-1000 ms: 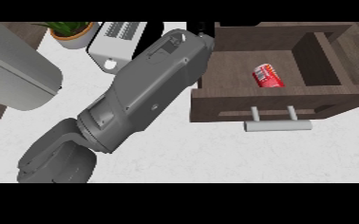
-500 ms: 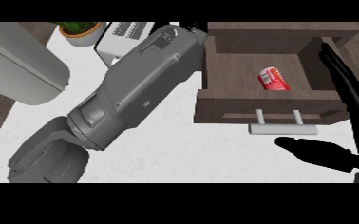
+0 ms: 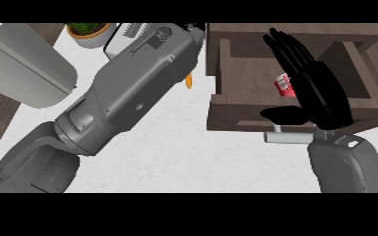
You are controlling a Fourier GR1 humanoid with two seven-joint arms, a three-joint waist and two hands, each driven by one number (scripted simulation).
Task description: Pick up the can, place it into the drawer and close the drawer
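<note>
I see my left forearm (image 3: 125, 95) lying across the white counter (image 3: 184, 155), its hand hidden at the far end. At right, the brown drawer (image 3: 244, 115) stands open. My right hand (image 3: 314, 87) hovers over it, fingers straight and together. The red can (image 3: 283, 83) lies inside, partly covered.

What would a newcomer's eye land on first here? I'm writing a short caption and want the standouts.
First the black right hand, fingers straight, raised over the open brown drawer at the right and hiding part of the red can lying inside. Next the bulky grey left forearm, slanting from the lower left up to the top centre. A potted plant sits at the top left.
</note>
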